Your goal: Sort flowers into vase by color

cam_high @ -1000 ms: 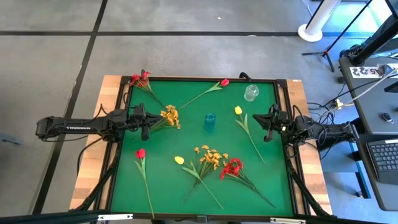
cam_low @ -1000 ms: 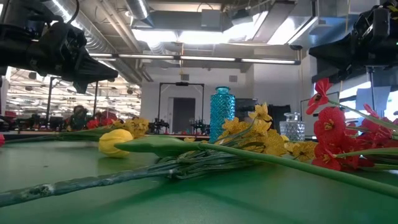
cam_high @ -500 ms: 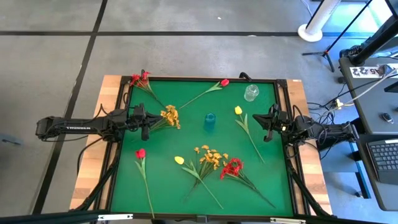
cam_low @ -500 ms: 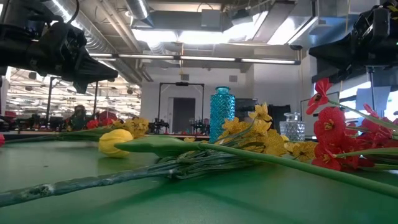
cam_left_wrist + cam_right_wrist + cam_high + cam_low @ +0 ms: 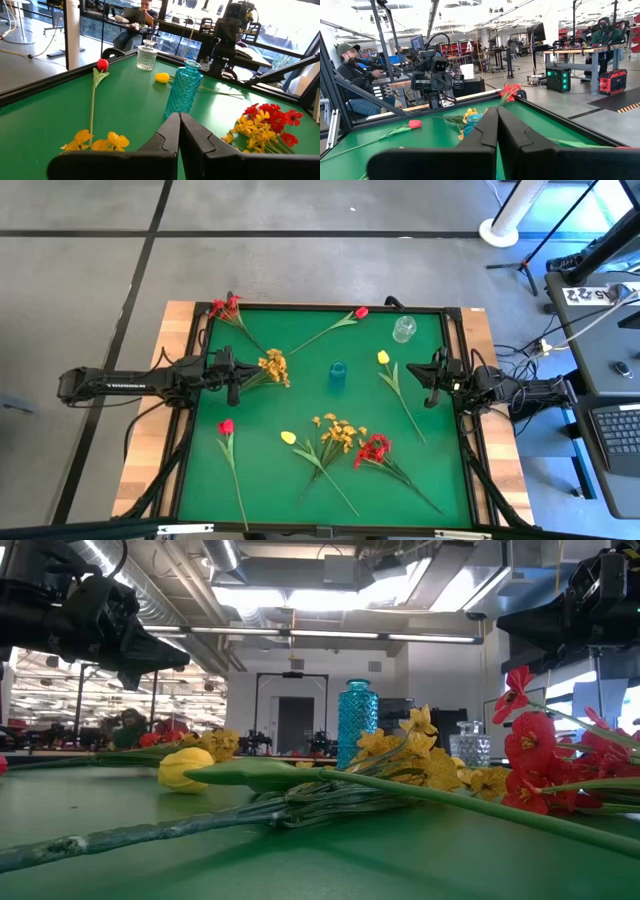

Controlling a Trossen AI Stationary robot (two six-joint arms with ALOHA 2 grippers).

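Observation:
Artificial flowers lie flat on the green mat. In the high view a yellow-orange cluster [image 5: 273,366] lies just beyond my left gripper [image 5: 236,376]. A yellow tulip [image 5: 383,357] with its stem lies beside my right gripper [image 5: 431,383]. Red tulips [image 5: 361,312] [image 5: 227,426], a red cluster [image 5: 225,308], another yellow tulip [image 5: 288,437], a yellow-orange cluster [image 5: 340,430] and a red cluster [image 5: 373,448] lie around them. A blue vase [image 5: 338,375] stands mid-table, and a clear glass vase [image 5: 404,329] stands far right. Both grippers hover shut above the mat, as the wrist views show: my left gripper [image 5: 178,122], my right gripper [image 5: 497,117].
A raised dark rim [image 5: 320,307] frames the mat on a wooden table. Open mat lies between the vases and the near flowers. People sit at desks [image 5: 350,70] beyond the table. The low view shows stems [image 5: 300,805] lying close to the camera.

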